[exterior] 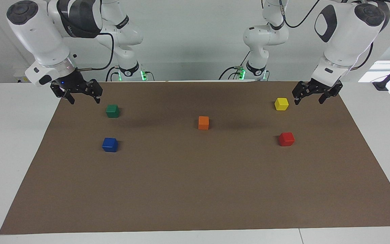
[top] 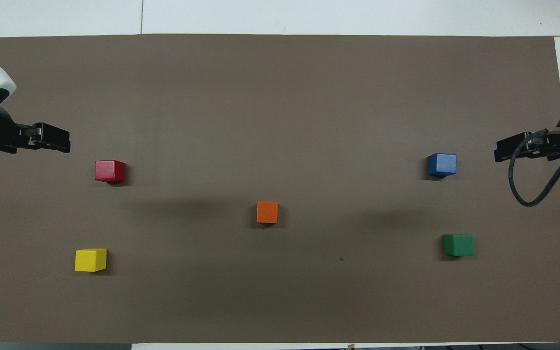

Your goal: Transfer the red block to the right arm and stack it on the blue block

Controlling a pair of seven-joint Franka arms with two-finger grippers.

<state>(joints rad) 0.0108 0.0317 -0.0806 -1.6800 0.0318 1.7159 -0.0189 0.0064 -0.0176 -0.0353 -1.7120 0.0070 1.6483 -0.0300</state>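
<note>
The red block [exterior: 286,139] [top: 110,171] sits on the brown mat toward the left arm's end of the table. At the right arm's end, just as far from the robots, sits the blue block [exterior: 110,144] [top: 442,164]. My left gripper [exterior: 308,101] [top: 66,145] hangs open and empty over the mat's edge, beside the red block and apart from the yellow block. Over the mat's edge by the blue block, my right gripper [exterior: 84,100] [top: 497,154] is open too, with nothing in it.
An orange block [exterior: 203,122] [top: 267,212] lies mid-mat. The yellow block [exterior: 281,103] [top: 91,259] sits nearer to the robots than the red block. The green block [exterior: 112,110] [top: 459,244] sits nearer to the robots than the blue block. The brown mat [exterior: 195,189] covers most of the white table.
</note>
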